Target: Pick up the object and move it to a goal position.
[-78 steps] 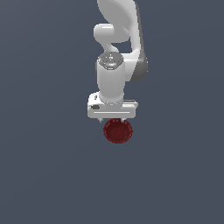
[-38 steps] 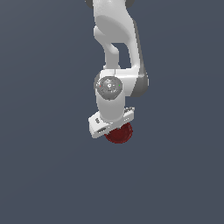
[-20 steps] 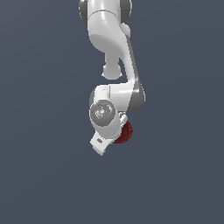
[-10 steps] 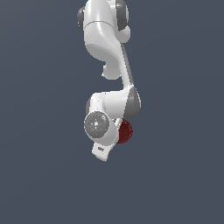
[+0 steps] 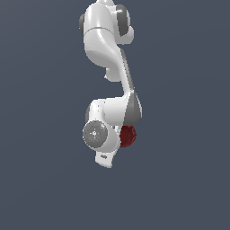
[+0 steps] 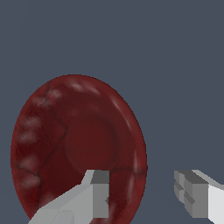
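Since the earliest exterior picture, the arm (image 5: 110, 67) has swung its wrist round: then the tool faced the camera squarely with the dark red bowl (image 5: 127, 136) hanging just under it, and half a second ago the wrist was already turned side-on with the bowl peeking out on the exterior view's right. Now the round grey-capped wrist joint (image 5: 95, 134) faces the camera, the white body of the tool (image 5: 106, 158) points down and slightly to the exterior view's right, and the bowl shows only as a dark red curve behind the wrist housing, on the exterior view's right of it.

From the wrist camera the bowl (image 6: 76, 146) fills much of the picture. It is round and shallow, seen at a slant so it reads as an oval, deep red with a darker flat centre. Its inner wall carries pale, glossy patches set in a ring, like soft ribs, and a few thin dark crack-like lines cross one side.

Two grey-tipped fingers (image 6: 98, 197) stand apart in that view, one overlapping the bowl's rim, the other clear of it against the plain grey-blue backdrop. The tool (image 6: 144, 192) is spread; whether the near finger touches the rim cannot be told.
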Motion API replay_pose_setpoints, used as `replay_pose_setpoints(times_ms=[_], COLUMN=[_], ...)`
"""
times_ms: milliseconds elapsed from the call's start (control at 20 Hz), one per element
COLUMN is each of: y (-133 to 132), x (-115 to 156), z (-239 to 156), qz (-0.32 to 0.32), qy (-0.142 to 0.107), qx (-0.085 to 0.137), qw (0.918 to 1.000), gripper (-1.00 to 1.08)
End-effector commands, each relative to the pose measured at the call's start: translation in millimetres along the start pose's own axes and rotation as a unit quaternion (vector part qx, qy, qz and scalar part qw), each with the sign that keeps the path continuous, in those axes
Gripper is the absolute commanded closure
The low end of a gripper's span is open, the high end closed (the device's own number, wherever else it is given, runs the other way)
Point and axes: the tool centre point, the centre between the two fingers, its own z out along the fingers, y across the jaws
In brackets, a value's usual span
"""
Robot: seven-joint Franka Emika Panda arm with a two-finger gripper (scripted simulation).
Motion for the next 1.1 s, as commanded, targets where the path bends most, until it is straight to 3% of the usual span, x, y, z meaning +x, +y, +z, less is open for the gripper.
replay_pose_setpoints(times_ms=[0, 850, 900, 1050], y=[1, 0, 0, 0], x=[0, -1, -1, -1], z=[1, 31, 31, 31], qz=[-0.008, -0.011, -0.011, -0.011], qy=[0.001, 0.002, 0.002, 0.002], qx=[0.002, 0.003, 0.003, 0.003], qw=[1.0000, 0.9999, 0.9999, 0.9999], gripper=[-0.20, -0.20, 1.08, 1.08])
